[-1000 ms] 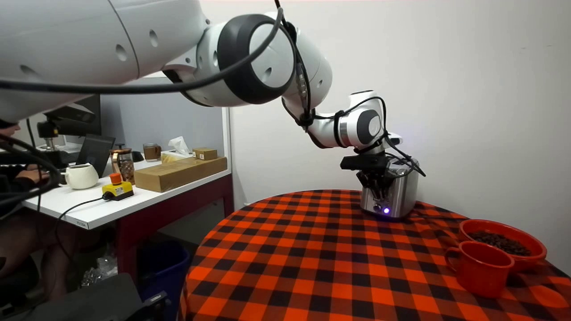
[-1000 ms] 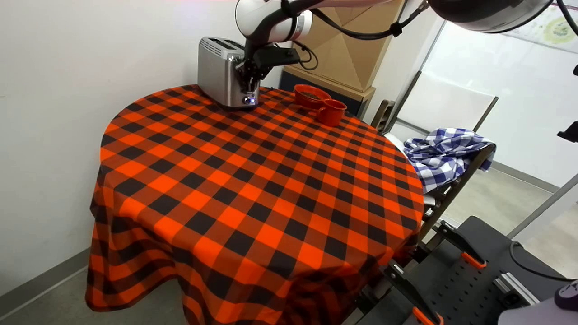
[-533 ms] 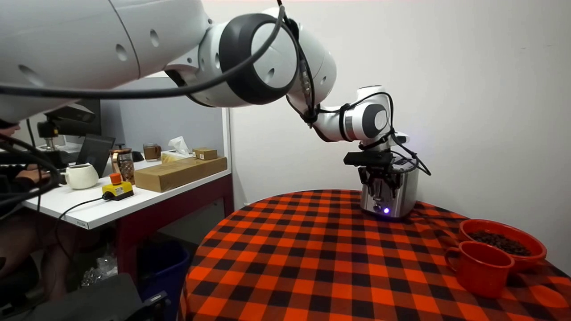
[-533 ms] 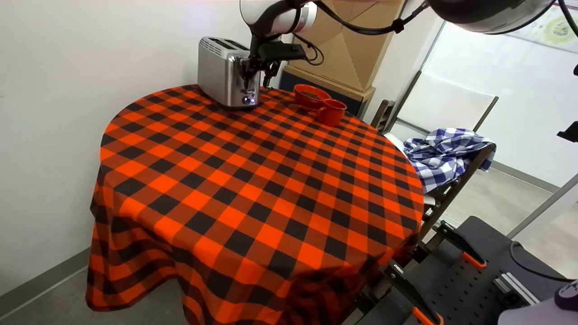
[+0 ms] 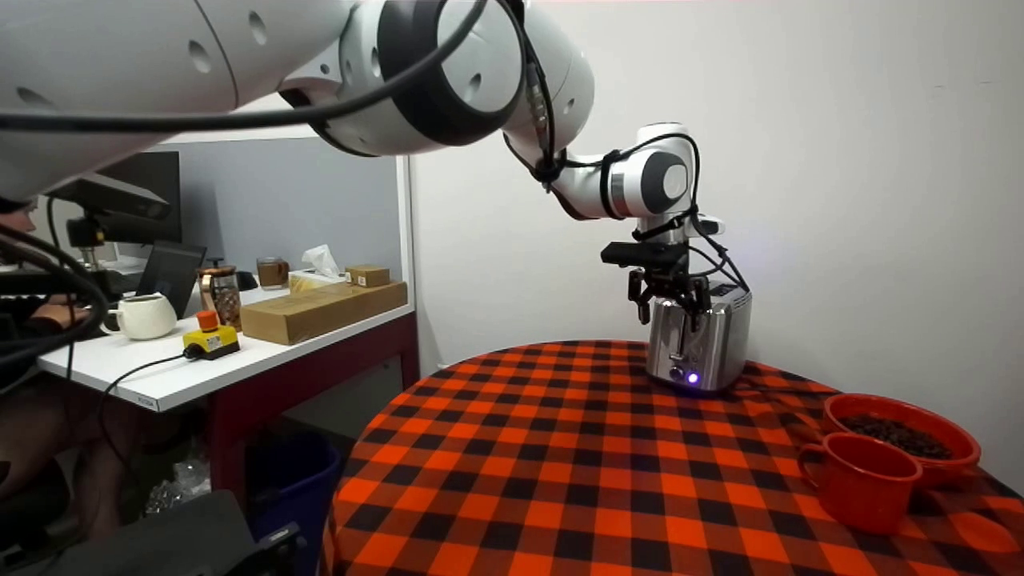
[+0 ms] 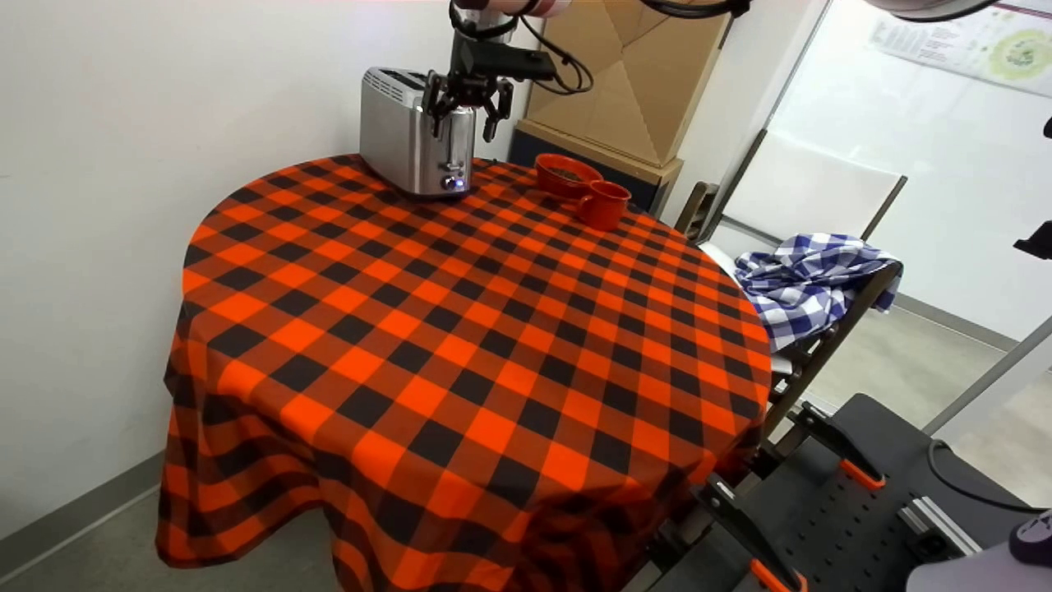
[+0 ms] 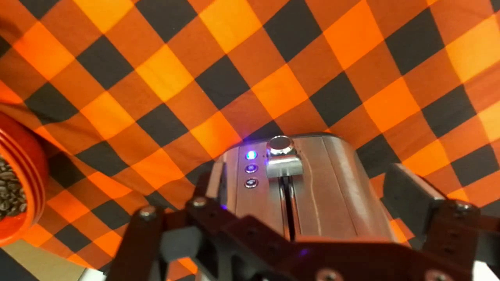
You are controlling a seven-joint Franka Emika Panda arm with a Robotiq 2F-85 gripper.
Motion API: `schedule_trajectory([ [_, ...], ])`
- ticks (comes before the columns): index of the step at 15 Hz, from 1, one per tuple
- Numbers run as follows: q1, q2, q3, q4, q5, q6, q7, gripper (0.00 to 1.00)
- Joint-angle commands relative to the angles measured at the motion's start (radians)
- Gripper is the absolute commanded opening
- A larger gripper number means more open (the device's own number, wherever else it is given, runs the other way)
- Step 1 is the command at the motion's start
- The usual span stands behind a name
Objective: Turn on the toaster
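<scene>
The toaster (image 6: 401, 141) stood just beside the hand (image 5: 670, 318), which was spread. Below the hand, the toaster's lever (image 7: 284, 166) was down and a blue light (image 7: 251, 155) glowed. Well apart from the hand stood a red bowl (image 6: 559, 188) and a red cup (image 5: 868, 486).

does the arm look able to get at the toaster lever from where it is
Probably yes: the gripper hangs open above the lever at the front of the toaster, and in the wrist view nothing covers the lever. It would likely just have to come down.
</scene>
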Motion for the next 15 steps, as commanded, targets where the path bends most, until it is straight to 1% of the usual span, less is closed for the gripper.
schedule_trajectory([
  [1, 0.017, -0.147, 0.008, -0.168, 0.021, -0.031, 0.023, 1.00],
  [6, 0.022, -0.340, 0.045, -0.387, 0.021, -0.052, -0.041, 1.00],
  [9, 0.017, -0.433, 0.066, -0.489, 0.026, -0.067, -0.073, 1.00],
  [10, 0.018, -0.454, 0.068, -0.508, 0.027, -0.086, -0.069, 1.00],
  [11, 0.030, -0.367, 0.052, -0.398, 0.008, -0.070, -0.040, 1.00],
  [13, 0.030, -0.413, 0.056, -0.450, 0.007, -0.080, -0.044, 1.00],
  [15, 0.029, -0.428, 0.057, -0.473, 0.007, -0.080, -0.046, 1.00],
])
